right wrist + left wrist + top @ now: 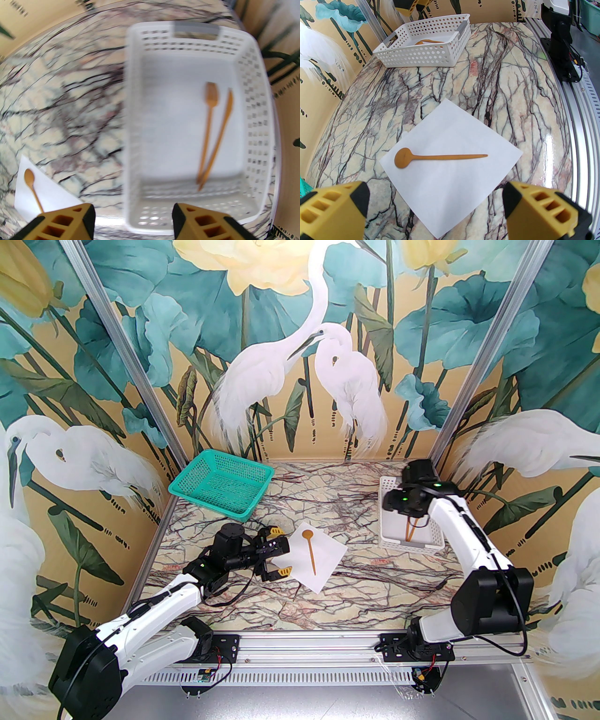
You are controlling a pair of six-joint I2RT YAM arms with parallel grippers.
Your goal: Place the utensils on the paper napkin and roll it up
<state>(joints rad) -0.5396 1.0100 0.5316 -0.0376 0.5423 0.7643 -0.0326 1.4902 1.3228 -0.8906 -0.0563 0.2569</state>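
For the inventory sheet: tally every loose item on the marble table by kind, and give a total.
Orange-brown wooden-looking utensils: 3 (round-bowled spoon, flat-headed piece, knife-shaped piece)
Perforated plastic baskets: 2 (white basket, green basket)
White square paper napkin: 1
Total: 6
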